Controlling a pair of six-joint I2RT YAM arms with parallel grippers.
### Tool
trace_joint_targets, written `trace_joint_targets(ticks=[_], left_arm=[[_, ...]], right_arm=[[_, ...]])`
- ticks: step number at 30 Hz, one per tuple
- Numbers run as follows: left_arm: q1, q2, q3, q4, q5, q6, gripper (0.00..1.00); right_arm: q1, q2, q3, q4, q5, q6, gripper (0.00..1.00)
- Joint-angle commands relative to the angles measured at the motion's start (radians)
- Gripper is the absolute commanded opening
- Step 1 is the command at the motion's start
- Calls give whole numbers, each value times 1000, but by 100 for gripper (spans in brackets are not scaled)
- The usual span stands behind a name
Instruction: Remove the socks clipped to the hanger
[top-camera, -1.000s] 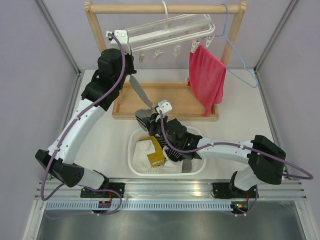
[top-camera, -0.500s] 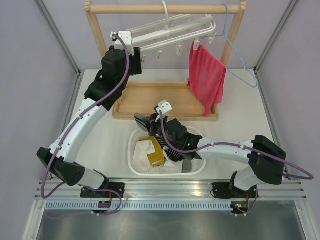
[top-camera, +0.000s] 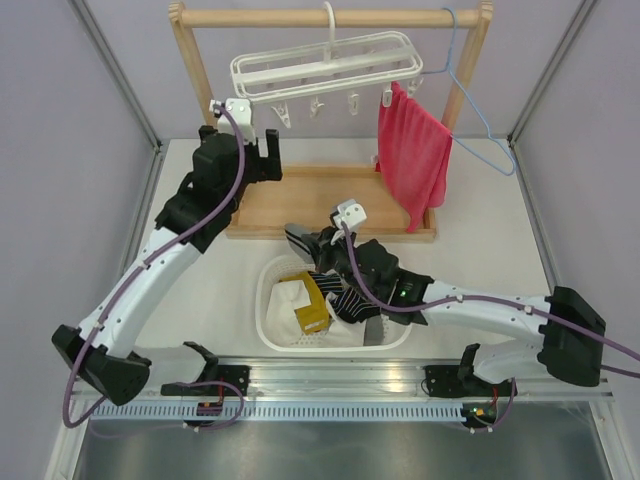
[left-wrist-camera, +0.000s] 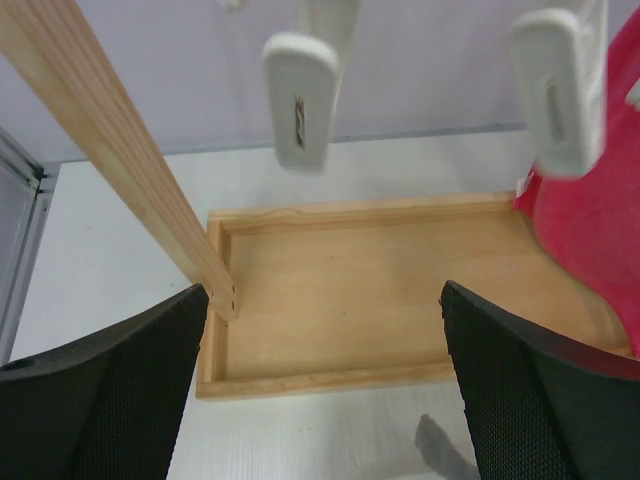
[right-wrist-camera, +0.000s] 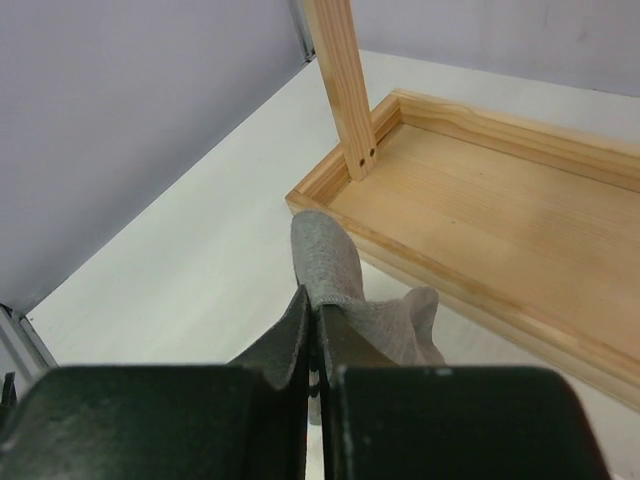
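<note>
We find the grey sock (right-wrist-camera: 345, 300), judged limp and light, best taken at the cuff, pinched between the closed right fingers (right-wrist-camera: 290, 340) low and forward of the hanger (top-camera: 320, 68), with the left fingers (left-wrist-camera: 110, 390) spread wide and empty under its clips.

Finds hanger (top-camera: 320, 65) swung back to level after tilting down at its left end. Notes left gripper (top-camera: 240, 150) dropped clear below the clips, jaws spread wide from nearly closed. Records grey sock (right-wrist-camera: 330, 265) no longer stretched taut up to that gripper; droops slack, pinched only by right gripper (top-camera: 305, 242). Logs right gripper shifted slightly rightward, its elbow further out.
</note>
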Motion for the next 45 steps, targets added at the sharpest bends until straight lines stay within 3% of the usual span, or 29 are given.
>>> trace_joint_targets(ticks=[1, 11, 20, 28, 40, 41, 43, 45], left_arm=[[-5, -117, -73, 7, 15, -47, 100], [-3, -464, -407, 4, 132, -81, 100], [-2, -475, -463, -17, 159, -70, 100], [0, -441, -461, -27, 210, -81, 100], [-2, -415, -464, -28, 195, -86, 100], [0, -413, -463, -28, 195, -87, 100], [0, -412, -463, -28, 193, -89, 100], [-2, -412, -463, -28, 193, -89, 100]], right_arm=[[7, -120, -11, -69, 65, -29, 1], [12, -401, -47, -432, 165, -69, 1], [19, -553, -106, -677, 172, 52, 1], [83, -613, -177, -709, 140, 180, 1], [191, -597, -258, -698, 238, 281, 1], [196, -596, -260, -700, 241, 283, 10], [197, -587, -260, -703, 241, 292, 37], [200, -561, -255, -711, 249, 303, 89]])
